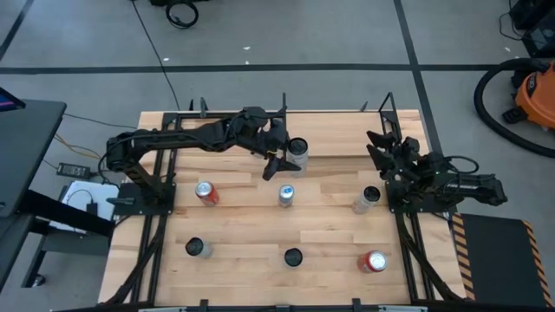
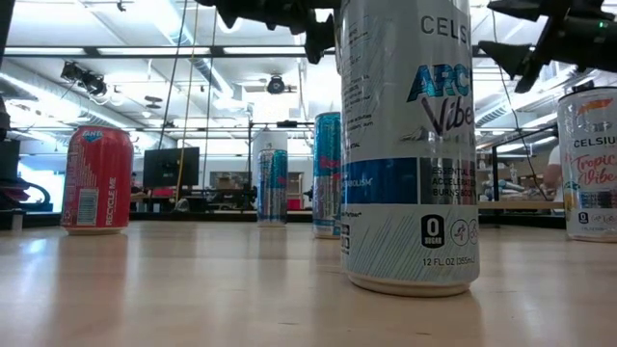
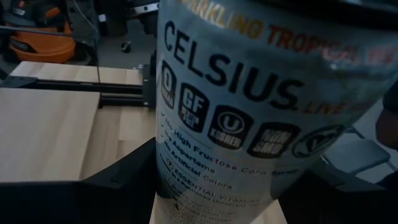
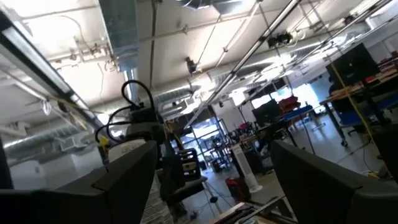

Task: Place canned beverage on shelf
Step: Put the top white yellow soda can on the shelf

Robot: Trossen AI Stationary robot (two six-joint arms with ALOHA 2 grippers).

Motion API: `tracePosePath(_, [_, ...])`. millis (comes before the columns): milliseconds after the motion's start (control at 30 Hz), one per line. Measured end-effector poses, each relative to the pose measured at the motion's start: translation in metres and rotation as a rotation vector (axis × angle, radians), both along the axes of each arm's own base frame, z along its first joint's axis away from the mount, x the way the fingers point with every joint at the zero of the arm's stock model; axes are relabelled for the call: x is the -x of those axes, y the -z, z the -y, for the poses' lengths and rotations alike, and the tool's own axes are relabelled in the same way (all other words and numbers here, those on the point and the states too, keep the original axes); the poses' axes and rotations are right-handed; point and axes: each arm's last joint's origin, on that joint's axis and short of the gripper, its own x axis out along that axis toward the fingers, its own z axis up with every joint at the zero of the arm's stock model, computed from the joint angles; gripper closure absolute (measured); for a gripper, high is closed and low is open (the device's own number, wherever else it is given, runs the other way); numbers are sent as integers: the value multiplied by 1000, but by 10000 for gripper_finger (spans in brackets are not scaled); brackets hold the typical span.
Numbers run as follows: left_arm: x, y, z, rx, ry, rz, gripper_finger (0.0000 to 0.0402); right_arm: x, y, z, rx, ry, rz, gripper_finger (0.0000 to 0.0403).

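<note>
Along the left edge of the table (image 1: 234, 230), the left arm's base is mounted, and the arm reaches toward the far edge, where the shelf (image 1: 334, 134) lies as a paler panel framed by black rods. Near that left side a red can (image 1: 205, 192) stands upright, and closer to the near edge a dark-topped can (image 1: 196, 248) waits; both seem to be stock for later placing.

Toward the middle, the left gripper (image 1: 286, 158) is clamped narrowly around a white Celsius can (image 1: 297, 152), held upright right at the shelf's front edge. The left wrist view is filled by the can's label between the dark fingers (image 3: 118, 186), with pale board beneath it, so the upright grip looks meant to let the can's base settle flat on the panel. I cannot tell whether the base is touching the wood yet. Just nearer the front, a blue-and-silver can (image 1: 286, 195) stands alone, and another dark-topped can (image 1: 293, 256) stands by the near edge.

On the right, a silver can (image 1: 368, 198) and a red can (image 1: 375, 262) stand apart. The right gripper (image 1: 381, 152) moves near the far right corner, fingers spread wide and empty, its wrist camera tipped up at the ceiling, presumably to stay clear of the working arm.
</note>
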Motion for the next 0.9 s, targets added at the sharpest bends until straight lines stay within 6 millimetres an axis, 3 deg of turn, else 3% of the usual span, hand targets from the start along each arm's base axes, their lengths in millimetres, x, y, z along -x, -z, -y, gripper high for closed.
tracePosePath(300, [0, 0, -1, 0, -2, -3, 140, -17, -34, 0, 98, -22, -131, 78])
tracePosePath(667, [2, 4, -1, -22, 7, -33, 124, -58, -78, 3, 212, -61, -313, 79])
tracePosePath(900, [2, 4, -1, -23, 7, -35, 123, -86, -91, 4, 299, -166, -399, 79])
